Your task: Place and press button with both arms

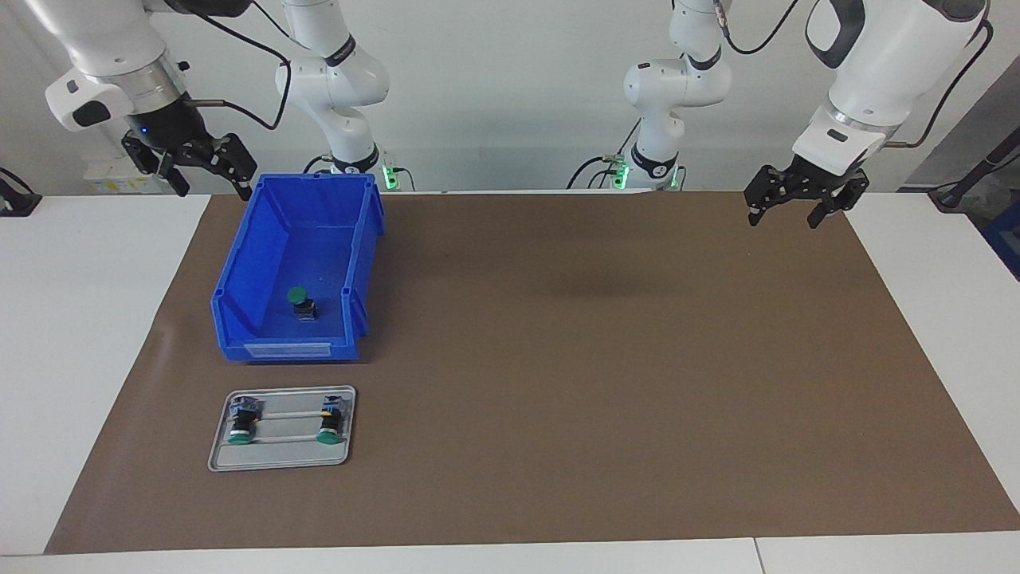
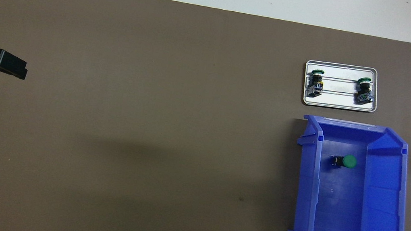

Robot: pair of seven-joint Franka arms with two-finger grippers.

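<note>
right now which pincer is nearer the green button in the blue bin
Right. The right pincer hangs beside the blue bin's end farthest from the robots, not over the green button. The left pincer waits at the left arm's end of the table.

The button [image 1: 302,302] [image 2: 344,161], with a round green cap on a short black body, lies alone on the floor of the blue bin [image 1: 239,275] [image 2: 383,207], in the part farther from the robots. It lies tipped, its cap pointing to 3 o'clock in the overhead view.
</note>
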